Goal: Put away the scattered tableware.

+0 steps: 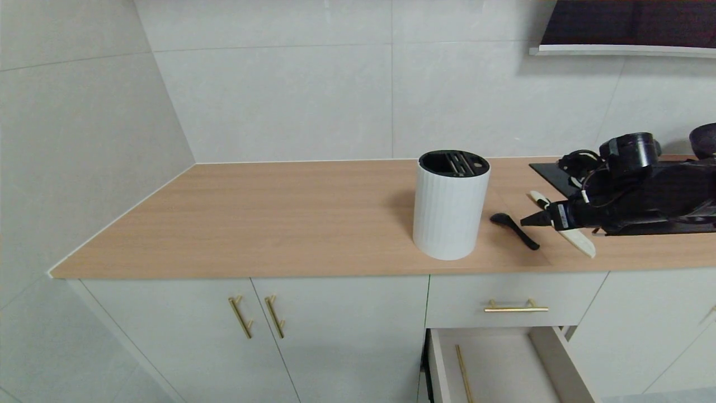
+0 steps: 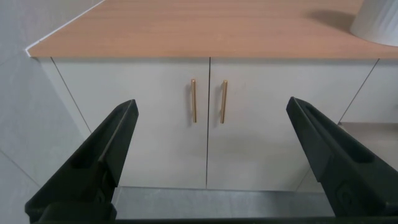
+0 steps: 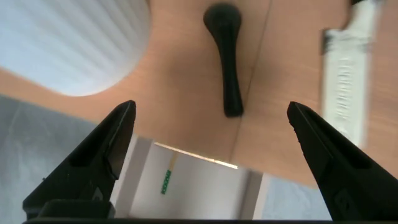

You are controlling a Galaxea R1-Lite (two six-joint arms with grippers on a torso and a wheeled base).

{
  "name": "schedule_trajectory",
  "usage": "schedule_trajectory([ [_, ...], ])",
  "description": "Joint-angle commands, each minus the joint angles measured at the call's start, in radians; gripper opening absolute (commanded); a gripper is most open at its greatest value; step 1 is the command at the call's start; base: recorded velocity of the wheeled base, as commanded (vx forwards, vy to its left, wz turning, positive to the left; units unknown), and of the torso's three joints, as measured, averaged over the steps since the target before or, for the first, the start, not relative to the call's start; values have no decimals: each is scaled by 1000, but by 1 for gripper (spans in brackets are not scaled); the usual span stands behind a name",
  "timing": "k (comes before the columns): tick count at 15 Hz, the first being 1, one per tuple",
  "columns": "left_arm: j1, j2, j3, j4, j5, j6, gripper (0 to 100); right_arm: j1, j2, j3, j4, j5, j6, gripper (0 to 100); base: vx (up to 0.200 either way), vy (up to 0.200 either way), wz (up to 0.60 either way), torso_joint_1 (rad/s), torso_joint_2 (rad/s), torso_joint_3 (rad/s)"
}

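Observation:
A black spoon [image 1: 514,228] lies on the wooden counter [image 1: 279,218] just right of the white ribbed utensil holder [image 1: 450,207] with a black slotted top. A white knife [image 1: 565,226] lies right of the spoon. My right gripper [image 1: 534,220] hovers over the counter between spoon and knife, open. In the right wrist view the black spoon [image 3: 226,56] sits between my open fingers [image 3: 99,162], with the white knife [image 3: 348,74] and the holder [image 3: 81,43] to either side. My left gripper [image 2: 211,165] stands open, low in front of the cabinet doors [image 2: 208,118].
A black cooktop [image 1: 559,173] lies at the counter's back right. Below the counter a drawer [image 1: 498,364] stands pulled out, holding a thin stick. Cabinet doors with gold handles [image 1: 257,316] are to the left. The counter's left half is bare wood.

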Motion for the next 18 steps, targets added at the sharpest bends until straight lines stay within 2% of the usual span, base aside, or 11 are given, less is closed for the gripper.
schedule_trajectory([
  [1, 0, 0, 0, 0, 0, 0, 100, 1, 144, -47, -43, 0, -1, 100, 0, 0, 0, 0, 0, 0],
  [9, 0, 0, 0, 0, 0, 0, 100, 3, 279, -61, -249, 2, 5, 100, 0, 0, 0, 0, 0, 0],
  [16, 0, 0, 0, 0, 0, 0, 100, 3, 293, -63, -261, 2, 5, 100, 0, 0, 0, 0, 0, 0],
  [17, 0, 0, 0, 0, 0, 0, 100, 3, 293, -63, -261, 2, 5, 0, 0, 0, 0, 0, 0, 0],
  [18, 0, 0, 0, 0, 0, 0, 100, 3, 294, -63, -261, 2, 5, 0, 0, 0, 0, 0, 0, 0],
])
